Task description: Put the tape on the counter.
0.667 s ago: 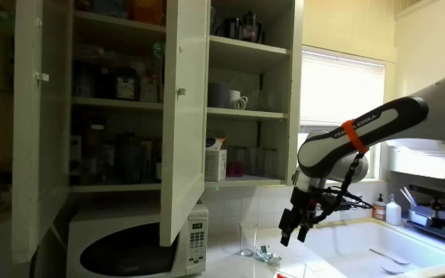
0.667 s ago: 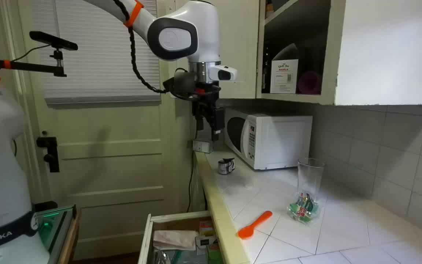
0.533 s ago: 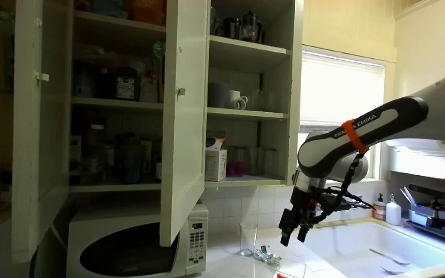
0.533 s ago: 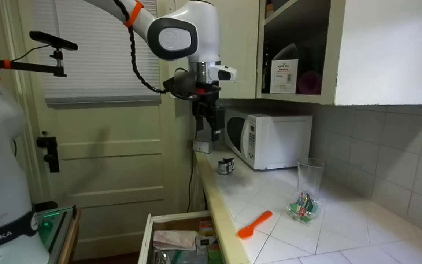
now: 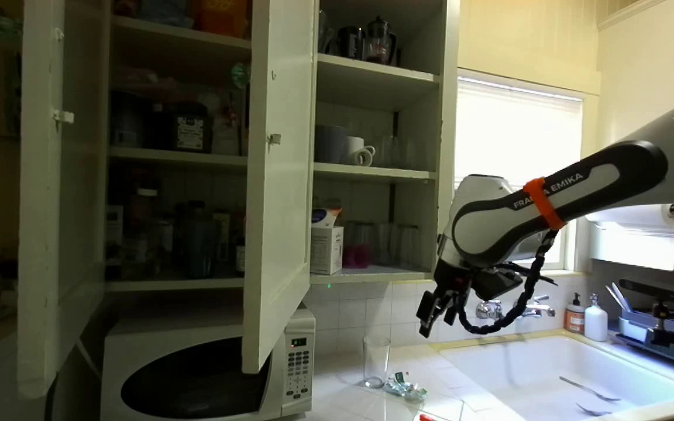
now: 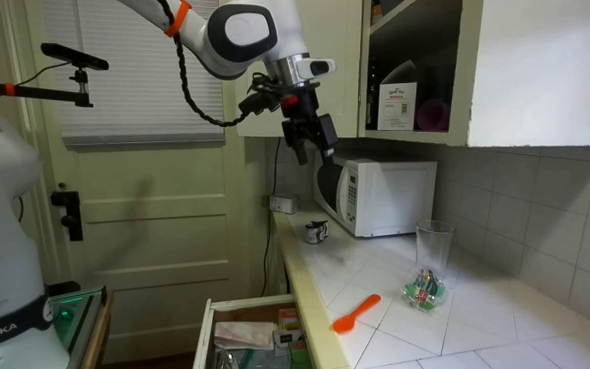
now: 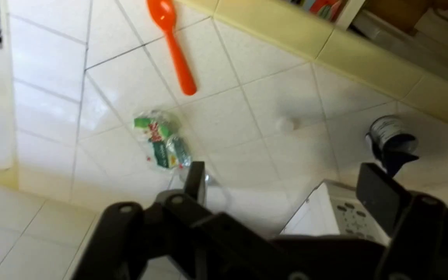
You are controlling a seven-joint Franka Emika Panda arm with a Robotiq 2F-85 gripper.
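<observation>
A grey-and-black roll of tape (image 7: 391, 138) with pale print stands on end, a black flap jutting from its top, lower than and well apart from the tool (image 6: 315, 158), on the whitish tiled table (image 6: 372, 271) with yellow edging.

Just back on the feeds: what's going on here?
The robot arm has its tool open and empty above the counter. What is probably the tape, a small roll with a dark flap, rests on the counter near the microwave, apart from the tool, so the placing looks done. An orange spoon and a clear glass are on the counter too.
</observation>
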